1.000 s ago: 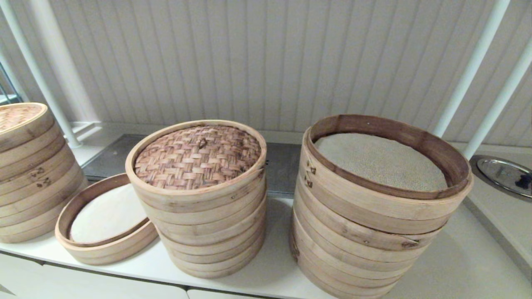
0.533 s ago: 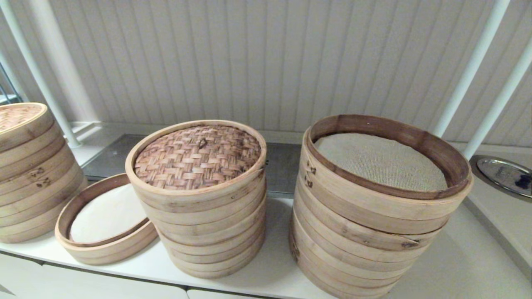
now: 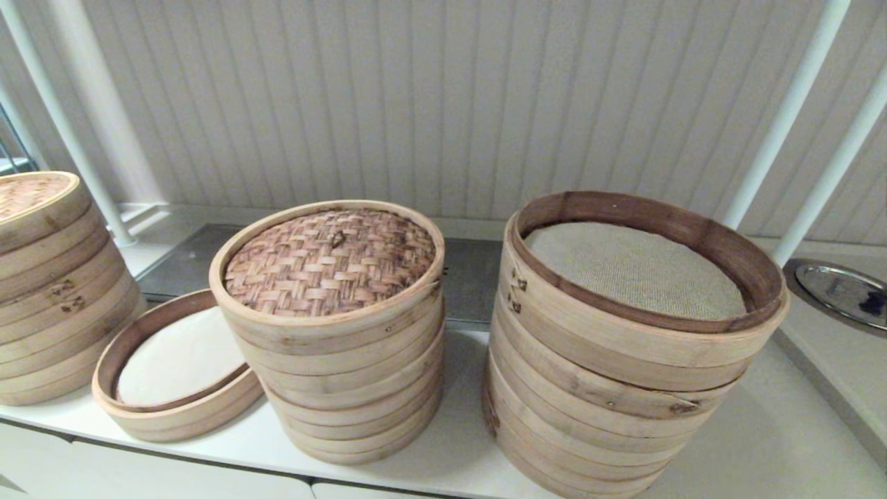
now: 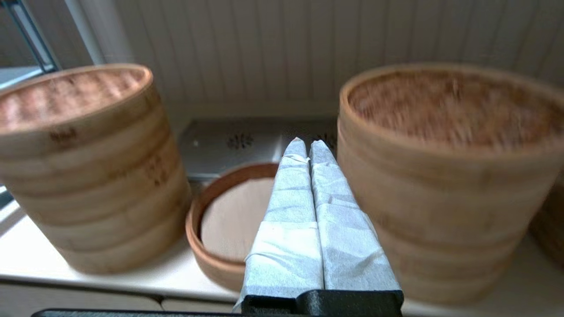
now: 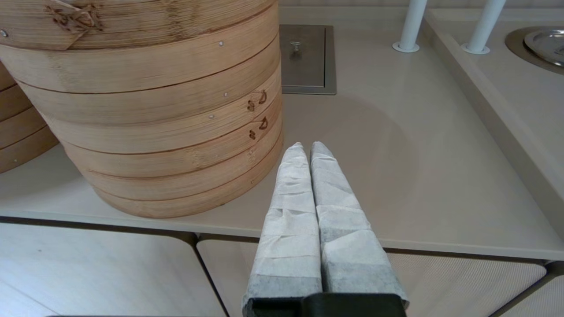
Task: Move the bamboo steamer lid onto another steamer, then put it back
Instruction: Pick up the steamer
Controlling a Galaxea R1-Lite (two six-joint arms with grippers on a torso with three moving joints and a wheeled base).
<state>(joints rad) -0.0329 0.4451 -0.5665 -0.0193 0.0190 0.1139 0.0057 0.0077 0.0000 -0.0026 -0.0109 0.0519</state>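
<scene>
Reddish-brown woven bamboo steamer lid [image 3: 330, 262] sits atop the medium stack of pale bamboo rings [image 3: 350, 388] on the surface. Left gripper [image 4: 306, 147], closed and empty, hangs nearer, lid ahead and above; right gripper [image 5: 307, 149] idles closed.

The lid [image 3: 330, 262] sits on the middle steamer stack [image 3: 346, 374]. Left of that stack, touching it, lies a low steamer [image 3: 177, 409]; farther left stands another stack [image 3: 52, 291]. Right of it stands the widest stack [image 3: 610, 388].
</scene>
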